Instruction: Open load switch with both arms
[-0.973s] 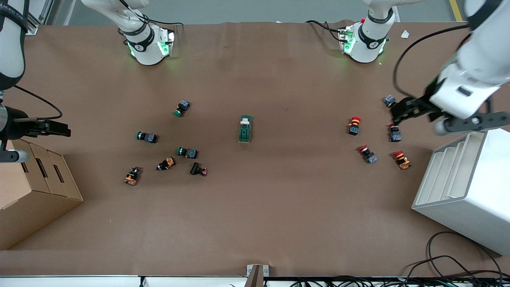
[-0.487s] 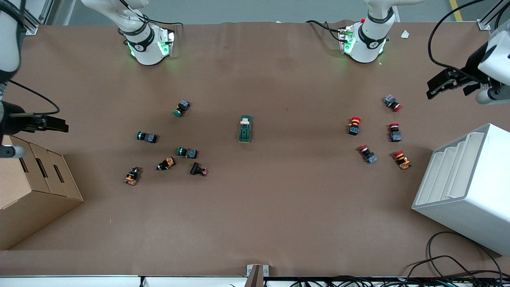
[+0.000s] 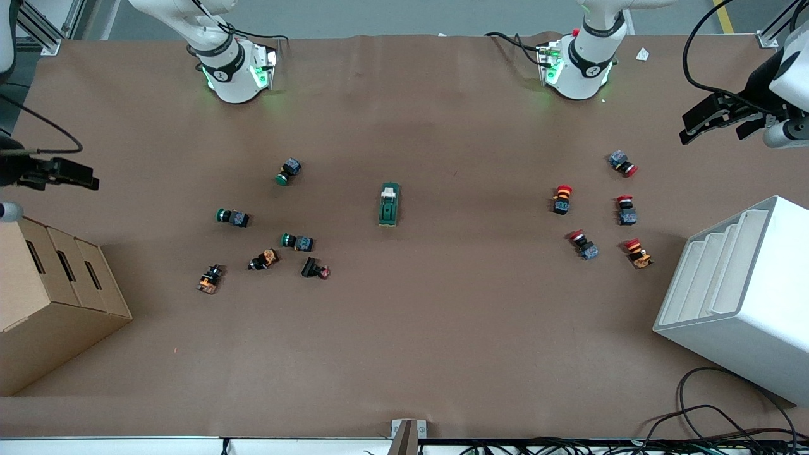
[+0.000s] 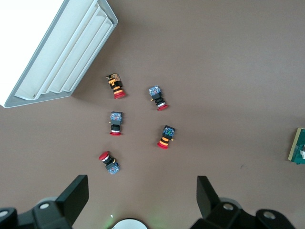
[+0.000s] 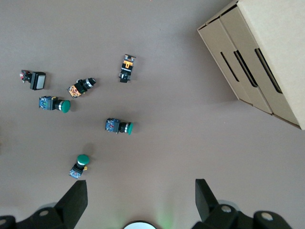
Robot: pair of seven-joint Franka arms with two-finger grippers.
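Load switch (image 3: 389, 204) flat at desk (image 3: 442, 328) middle, untouched. Left hand (image 3: 701, 120) spread, up at 2 o'clock edge. Right hand (image 3: 69, 174) spread, up at 9 o'clock edge.

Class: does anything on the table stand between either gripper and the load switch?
Yes: red push buttons lie between the left gripper and the load switch; green ones between it and the right gripper.

Brown table cover (image 3: 442, 328). Dark-green switch (image 3: 389, 205) with a white lever end. Buttons capped green (image 3: 282, 179) or red (image 3: 564, 189). Tan cardboard box (image 3: 38, 303), white rack (image 3: 739, 291), black grippers (image 3: 695, 123).
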